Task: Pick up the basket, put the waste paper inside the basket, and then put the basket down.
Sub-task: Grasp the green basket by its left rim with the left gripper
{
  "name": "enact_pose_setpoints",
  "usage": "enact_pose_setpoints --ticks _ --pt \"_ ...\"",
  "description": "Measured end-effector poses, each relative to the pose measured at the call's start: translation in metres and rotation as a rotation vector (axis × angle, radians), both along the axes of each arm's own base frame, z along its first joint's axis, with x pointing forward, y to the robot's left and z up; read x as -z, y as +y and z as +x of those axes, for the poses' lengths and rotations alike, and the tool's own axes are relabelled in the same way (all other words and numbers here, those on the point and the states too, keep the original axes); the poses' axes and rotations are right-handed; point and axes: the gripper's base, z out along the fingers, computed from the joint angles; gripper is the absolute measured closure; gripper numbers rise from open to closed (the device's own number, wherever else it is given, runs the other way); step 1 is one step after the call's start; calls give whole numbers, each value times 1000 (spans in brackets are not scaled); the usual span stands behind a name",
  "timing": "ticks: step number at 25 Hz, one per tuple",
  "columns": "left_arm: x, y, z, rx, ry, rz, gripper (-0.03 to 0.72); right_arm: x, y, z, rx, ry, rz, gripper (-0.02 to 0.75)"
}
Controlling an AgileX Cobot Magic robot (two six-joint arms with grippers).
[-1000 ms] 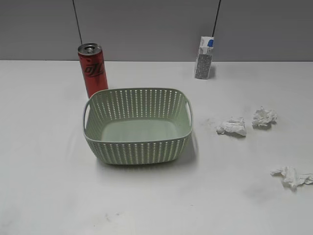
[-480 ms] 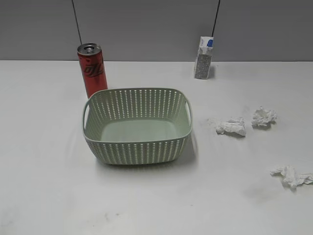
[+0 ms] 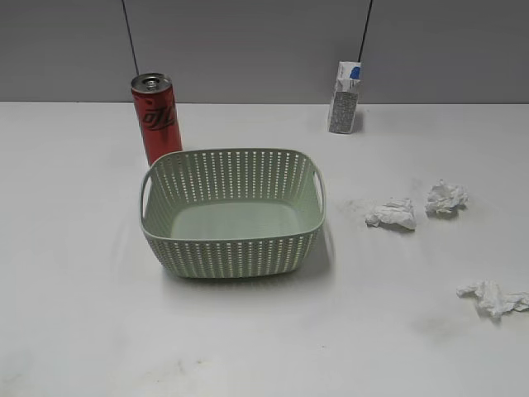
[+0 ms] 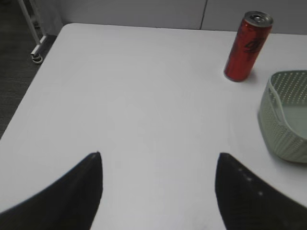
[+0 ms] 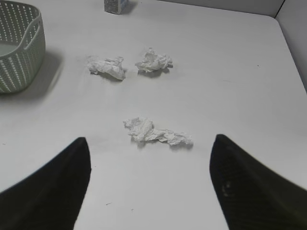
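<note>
The sage-green basket (image 3: 232,211) stands empty in the middle of the white table; its edge shows at the right of the left wrist view (image 4: 288,115) and top left of the right wrist view (image 5: 17,45). Three white paper wads lie to its right: one (image 3: 392,213), one (image 3: 445,198) and a nearer one (image 3: 494,298). In the right wrist view they are at the top left (image 5: 106,66), the top middle (image 5: 153,61) and just ahead of the jaws (image 5: 156,132). My left gripper (image 4: 158,160) is open and empty over bare table. My right gripper (image 5: 149,143) is open and empty. Neither gripper shows in the exterior view.
A red drink can (image 3: 156,117) stands just behind the basket's left corner, also in the left wrist view (image 4: 248,46). A white-and-blue carton (image 3: 345,98) stands at the back. The table's left edge (image 4: 29,91) and right edge (image 5: 290,50) are in view.
</note>
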Motion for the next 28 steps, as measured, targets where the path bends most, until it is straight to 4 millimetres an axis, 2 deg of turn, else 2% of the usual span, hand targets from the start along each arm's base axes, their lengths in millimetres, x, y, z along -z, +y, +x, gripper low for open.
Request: enact_pose_setpoints --ticks 7,11,14,19,23,25,28 --pt "-29 -18 52 165 98 15 133 0 0 0 0 -1 0 153" --pt "-37 -47 99 285 182 41 133 0 0 0 0 -1 0 153" --pt "-34 -76 138 349 277 62 133 0 0 0 0 -1 0 153" --pt "0 -127 209 391 520 85 133 0 0 0 0 -1 0 153" --pt "37 -154 255 318 665 51 133 0 0 0 0 -1 0 153" --pt "59 -164 273 273 727 34 133 0 0 0 0 -1 0 153" --pt "87 -173 289 218 803 15 133 0 0 0 0 -1 0 153"
